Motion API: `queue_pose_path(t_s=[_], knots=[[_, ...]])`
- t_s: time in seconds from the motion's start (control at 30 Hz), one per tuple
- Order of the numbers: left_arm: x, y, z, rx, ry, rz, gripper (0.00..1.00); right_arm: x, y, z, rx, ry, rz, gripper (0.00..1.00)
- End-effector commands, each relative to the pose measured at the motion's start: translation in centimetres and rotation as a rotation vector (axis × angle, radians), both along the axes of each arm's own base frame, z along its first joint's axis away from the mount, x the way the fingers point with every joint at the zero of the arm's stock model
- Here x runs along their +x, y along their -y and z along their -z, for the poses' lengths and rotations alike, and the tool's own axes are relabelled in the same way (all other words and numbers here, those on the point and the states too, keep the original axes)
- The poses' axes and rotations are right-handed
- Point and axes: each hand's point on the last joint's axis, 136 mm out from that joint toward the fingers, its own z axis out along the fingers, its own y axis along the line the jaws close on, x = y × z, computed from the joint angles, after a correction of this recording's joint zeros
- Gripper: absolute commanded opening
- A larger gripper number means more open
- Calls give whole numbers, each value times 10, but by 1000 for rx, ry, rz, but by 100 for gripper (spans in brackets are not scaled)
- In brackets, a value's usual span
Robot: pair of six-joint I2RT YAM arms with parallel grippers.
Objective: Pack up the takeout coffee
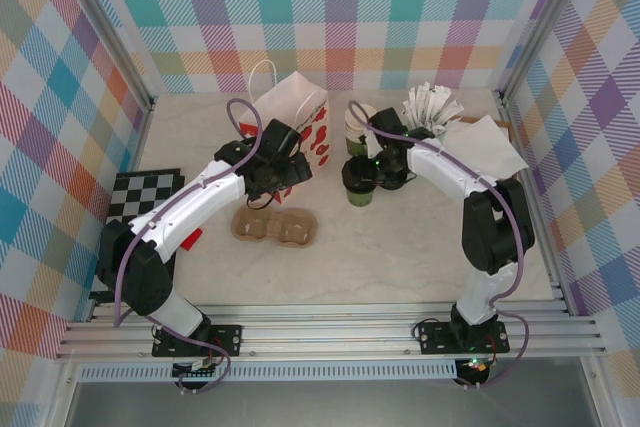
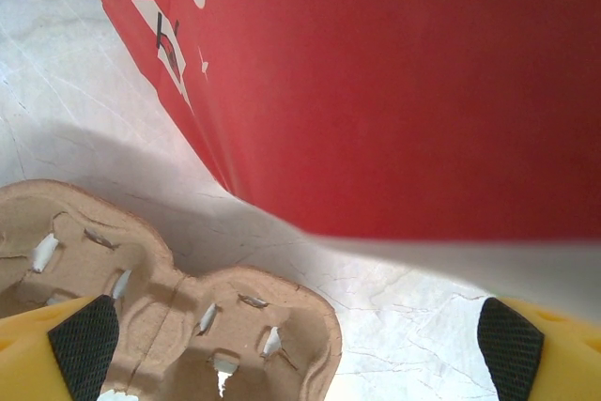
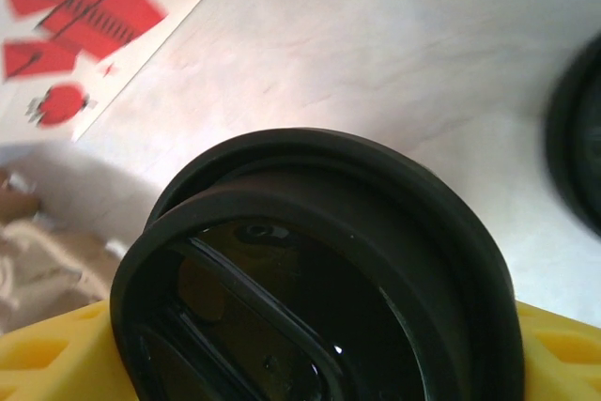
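Just right of the paper bag (image 1: pixel 296 113), the coffee (image 1: pixel 360 180) stands upright between the jaws of the right gripper (image 3: pixel 305 363); clamped or not, undetermined.

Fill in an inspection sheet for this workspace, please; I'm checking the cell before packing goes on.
Surface: pale marbled tabletop, no spills seen.
Job's things: takeout coffee, black lid on, between the jaws of the right pincer; second black lid beside it; white-and-red paper bag standing; cardboard cup carrier, empty.
Clutter: stack of lidless cups, pot of sachets, white napkin, checkerboard mat.
Grippers: left pincer open, next to the bag, above the carrier; right pincer straddles the coffee's lid, grip unclear.
Cables: purple cable looped along each arm.
Surroundings: plaid walls, aluminium rail.
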Motion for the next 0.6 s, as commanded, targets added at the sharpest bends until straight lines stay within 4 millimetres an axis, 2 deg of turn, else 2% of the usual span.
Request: queue_pose_path(t_s=[0.0,0.13,0.23,0.37,0.57], knots=[[-3,-3,11,11,-53,-1,100,36,7,0,-13,42,116,73],[-5,-6,9,19,-50,-5,100,56,11,0,-47,61,166,73],[-6,-9,9,28,-47,-8,100,61,15,1,-56,67,183,73],[-6,-9,9,33,-49,-5,100,58,27,5,-79,58,219,73],[-4,-7,11,27,-54,1,100,42,56,9,-97,20,303,73]])
